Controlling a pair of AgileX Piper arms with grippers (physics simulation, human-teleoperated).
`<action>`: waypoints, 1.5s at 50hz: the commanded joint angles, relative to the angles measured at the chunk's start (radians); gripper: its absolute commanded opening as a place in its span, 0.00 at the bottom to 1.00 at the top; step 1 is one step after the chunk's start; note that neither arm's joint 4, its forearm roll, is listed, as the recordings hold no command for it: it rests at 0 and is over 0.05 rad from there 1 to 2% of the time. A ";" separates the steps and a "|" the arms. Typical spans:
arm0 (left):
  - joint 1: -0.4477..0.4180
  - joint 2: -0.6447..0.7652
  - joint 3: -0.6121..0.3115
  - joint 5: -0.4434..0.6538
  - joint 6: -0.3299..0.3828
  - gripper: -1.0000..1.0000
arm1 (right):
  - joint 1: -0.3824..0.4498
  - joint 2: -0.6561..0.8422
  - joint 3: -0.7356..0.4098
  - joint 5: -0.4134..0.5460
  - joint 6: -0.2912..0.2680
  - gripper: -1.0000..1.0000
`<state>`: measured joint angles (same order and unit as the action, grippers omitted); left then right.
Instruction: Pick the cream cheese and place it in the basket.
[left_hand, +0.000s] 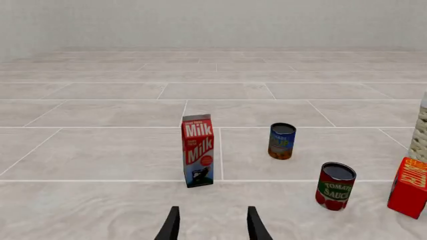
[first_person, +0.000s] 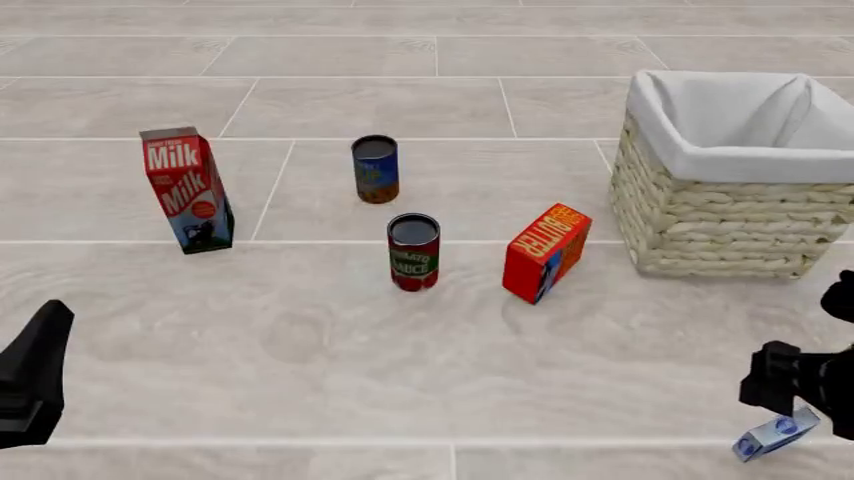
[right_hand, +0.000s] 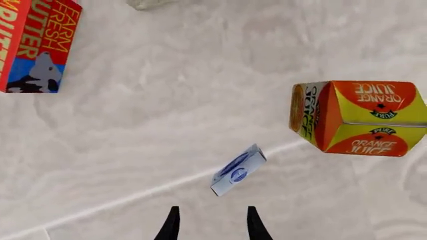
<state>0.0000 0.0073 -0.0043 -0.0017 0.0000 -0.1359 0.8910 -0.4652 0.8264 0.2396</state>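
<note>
Low at the front view's right edge, the right gripper (right_hand: 212, 225), jaws parted and empty, hangs above the cream cheese (right_hand: 237, 170), seemingly aligning to grasp; the basket (first_person: 707, 232) waits upper right.

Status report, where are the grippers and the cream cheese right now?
Both grippers open, empty. Right gripper above cream cheese, not touching. Basket farther ahead. Orange juice carton beside the cheese, nothing between.

Small flat blue-topped cream cheese box (right_hand: 238, 171) w/ pale sides, round mark. Pale woven wicker basket (first_person: 707, 225), white cloth lining. Red-orange butter box (first_person: 545, 251); red/white/blue milk carton (first_person: 187, 190); orange/yellow juice carton (right_hand: 357, 117). Black gripper fingers (right_hand: 172, 225).
</note>
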 joint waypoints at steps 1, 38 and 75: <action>0.000 0.000 0.000 0.000 0.000 1.00 | -0.061 0.089 0.006 -0.065 -0.045 1.00; 0.000 0.000 0.000 0.000 0.000 1.00 | -0.179 0.334 0.031 -0.262 -0.138 1.00; 0.000 0.000 0.000 0.000 0.000 1.00 | -0.120 0.411 0.160 -0.435 -0.059 1.00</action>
<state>0.0000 0.0073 -0.0043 -0.0017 0.0000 -0.2644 1.2739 -0.3368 0.4417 0.1654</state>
